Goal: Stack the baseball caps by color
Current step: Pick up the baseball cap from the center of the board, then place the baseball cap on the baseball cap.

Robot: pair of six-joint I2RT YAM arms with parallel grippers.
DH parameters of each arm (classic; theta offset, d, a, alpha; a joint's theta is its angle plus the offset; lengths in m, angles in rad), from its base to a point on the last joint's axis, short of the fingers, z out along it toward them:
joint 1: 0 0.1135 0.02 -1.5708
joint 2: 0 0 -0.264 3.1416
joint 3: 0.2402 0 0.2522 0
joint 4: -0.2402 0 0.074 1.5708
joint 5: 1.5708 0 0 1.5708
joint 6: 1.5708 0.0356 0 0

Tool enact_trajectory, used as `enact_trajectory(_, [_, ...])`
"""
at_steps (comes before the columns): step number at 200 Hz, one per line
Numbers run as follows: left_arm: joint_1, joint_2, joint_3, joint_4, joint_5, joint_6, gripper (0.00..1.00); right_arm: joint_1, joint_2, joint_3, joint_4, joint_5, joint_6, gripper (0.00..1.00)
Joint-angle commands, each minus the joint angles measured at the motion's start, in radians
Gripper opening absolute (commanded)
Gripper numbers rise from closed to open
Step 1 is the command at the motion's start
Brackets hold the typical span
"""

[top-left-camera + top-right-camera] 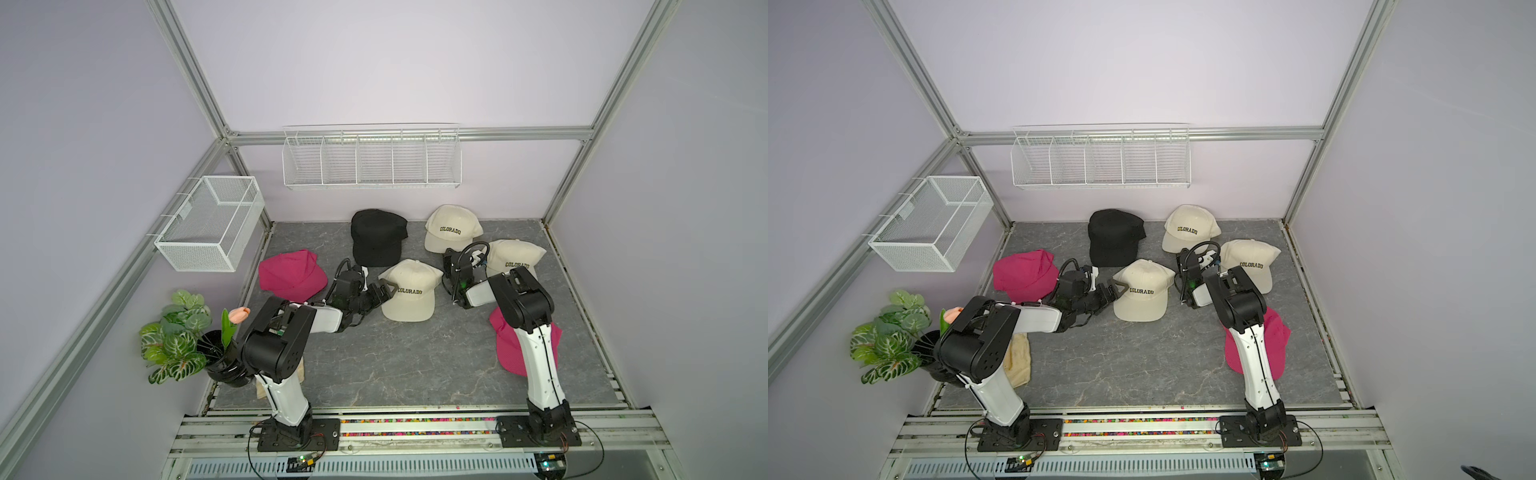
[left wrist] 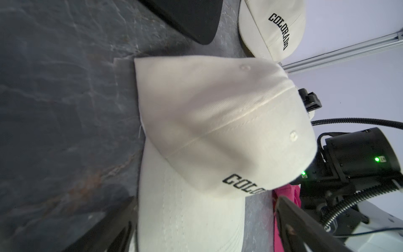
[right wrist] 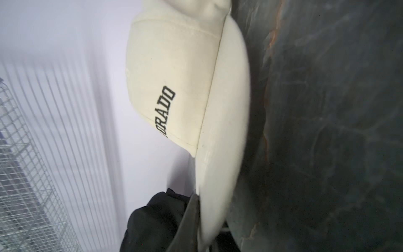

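Three cream caps [image 1: 515, 257] sit apart. Right claw [image 3: 202, 224] is clenched on the brim of the back cap [image 1: 452, 227], just upper right of centre. Left claw [image 1: 383, 289] gapes beside the middle cap [image 1: 409, 291]. I'd lift slowly by the brim, keep it level, then seat crown over crown.

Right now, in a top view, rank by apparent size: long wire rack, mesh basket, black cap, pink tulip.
Largest: long white wire divided rack, white mesh box basket: look about alike, unranked.
Then black fabric baseball cap.
Smallest: pink tulip bloom.
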Motion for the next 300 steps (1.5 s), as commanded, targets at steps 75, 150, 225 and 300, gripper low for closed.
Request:
enact_trajectory(75, [-0.028,-0.037,-0.045,0.04,0.058,-0.083,0.99,0.0,-0.271,-0.189,0.198,0.025,-0.215,0.06])
enact_trajectory(150, [-0.027,-0.235,0.007,-0.15,-0.066,0.03,1.0,0.025,-0.491,-0.358,0.249,-0.034,-0.224,0.07])
enact_trajectory(225, [-0.025,-0.261,0.249,-0.021,-0.004,-0.009,1.0,0.134,-0.6,-0.417,0.344,-0.087,-0.115,0.07])
enact_trajectory(300, [-0.07,-0.167,0.274,0.324,0.122,-0.197,1.0,0.23,-0.675,-0.438,0.436,-0.134,-0.242,0.07])
